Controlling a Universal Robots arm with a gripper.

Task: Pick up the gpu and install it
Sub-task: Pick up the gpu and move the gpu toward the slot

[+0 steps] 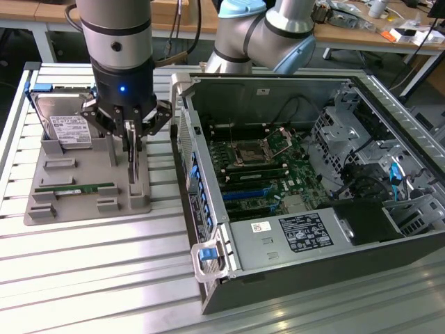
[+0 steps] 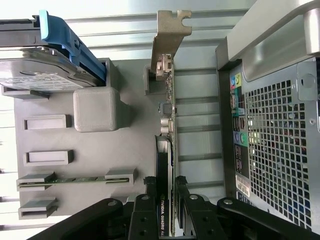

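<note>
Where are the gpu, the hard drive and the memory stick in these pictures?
gpu [image 2: 169, 107]: wrist view, on the card's thin board edge.
hard drive [image 1: 69, 129]: exterior view, on its white label.
memory stick [image 1: 75, 188]: exterior view, on the middle of its green strip.

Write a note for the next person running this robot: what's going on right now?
The gripper: jaws closed on the gpu.
The gpu hangs upright in the gripper above the grey holder tray, beside the open computer case.
Done: card reached and gripped.
Left: not yet installed on the motherboard.
</note>
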